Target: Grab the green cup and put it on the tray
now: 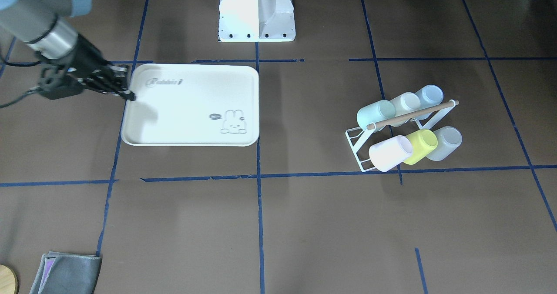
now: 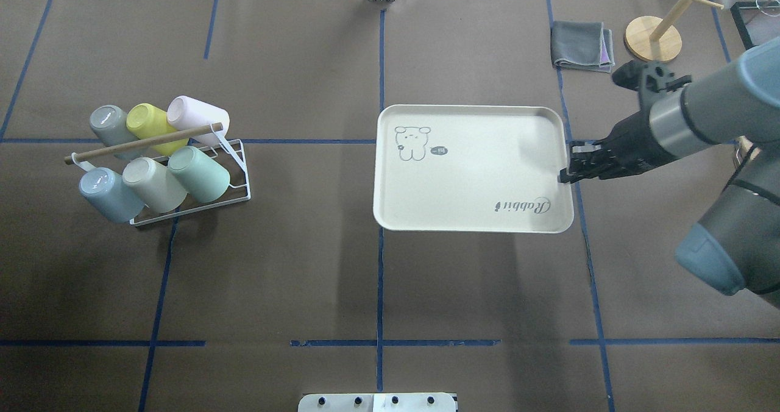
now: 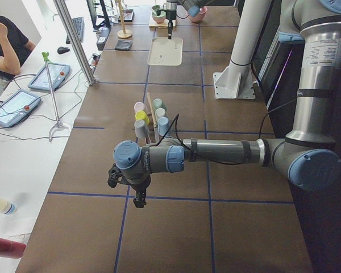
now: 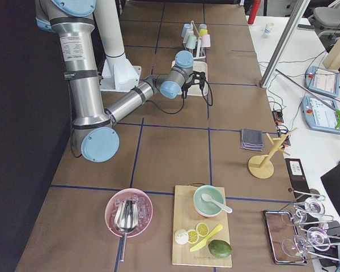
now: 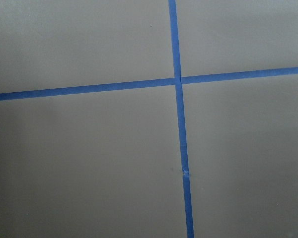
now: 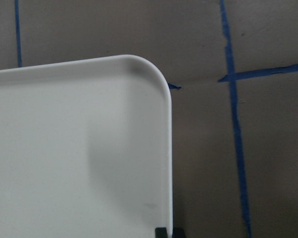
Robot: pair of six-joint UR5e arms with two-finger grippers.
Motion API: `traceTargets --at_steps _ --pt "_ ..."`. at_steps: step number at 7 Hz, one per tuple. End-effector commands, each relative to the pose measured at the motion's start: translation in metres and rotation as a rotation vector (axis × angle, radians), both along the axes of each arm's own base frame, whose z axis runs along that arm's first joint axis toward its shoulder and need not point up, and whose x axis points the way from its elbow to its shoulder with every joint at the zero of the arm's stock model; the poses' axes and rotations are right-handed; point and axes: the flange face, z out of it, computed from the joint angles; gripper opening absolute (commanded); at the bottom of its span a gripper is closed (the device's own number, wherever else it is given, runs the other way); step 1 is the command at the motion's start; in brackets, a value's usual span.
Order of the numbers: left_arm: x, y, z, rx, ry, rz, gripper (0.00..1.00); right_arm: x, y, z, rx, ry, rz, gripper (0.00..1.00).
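Note:
The green cup [image 1: 376,113] is a pale mint tumbler lying on its side in a white wire rack [image 1: 361,152], on the row nearer the robot; it also shows in the overhead view [image 2: 198,174]. The cream tray [image 1: 187,111] with the bunny drawing is held up in the air by my right gripper and holds nothing. My right gripper [image 2: 563,174] is at the tray's [image 2: 475,180] right rim, far from the cup. In the right wrist view its fingertips [image 6: 161,231] stand close together astride the rim [image 6: 169,148]. My left gripper [image 3: 139,199] hangs over bare table near the left end; it is open.
The rack also holds a yellow-green cup [image 2: 146,122], a pink one [image 2: 195,113], a grey one [image 2: 106,122], a cream one [image 2: 152,183] and a pale blue one [image 2: 103,192] under a wooden rod [image 2: 143,144]. A grey cloth [image 2: 582,46] and a wooden stand [image 2: 652,37] lie beyond the tray.

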Motion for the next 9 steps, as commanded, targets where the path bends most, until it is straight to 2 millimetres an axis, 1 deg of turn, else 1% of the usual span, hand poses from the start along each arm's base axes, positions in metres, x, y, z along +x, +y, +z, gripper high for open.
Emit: traceTargets --at_steps 1,2,3,4,6,8,9 --pt "0.0 -0.001 0.001 -0.001 0.0 -0.001 1.0 -0.091 0.014 -0.032 0.025 0.03 -0.032 0.0" --pt "0.0 0.0 0.003 -0.006 0.0 0.001 1.0 -0.13 0.012 -0.039 0.001 0.042 -0.012 0.0" --pt "0.0 0.0 0.003 -0.005 0.001 0.002 1.0 -0.136 0.012 -0.031 0.0 0.055 -0.008 0.0" --pt "0.0 0.0 0.004 -0.006 0.001 0.002 1.0 -0.138 0.014 -0.029 -0.003 0.059 -0.011 0.0" --pt "0.0 0.0 0.004 -0.006 0.001 0.002 1.0 -0.15 0.016 -0.022 -0.013 0.074 -0.023 0.0" --pt "0.0 -0.001 0.003 -0.005 0.001 0.002 1.0 -0.155 0.021 -0.022 -0.023 0.075 -0.028 0.01" --pt "0.0 -0.001 0.003 -0.005 0.001 0.002 1.0 -0.158 0.024 -0.022 -0.03 0.074 -0.029 0.05"
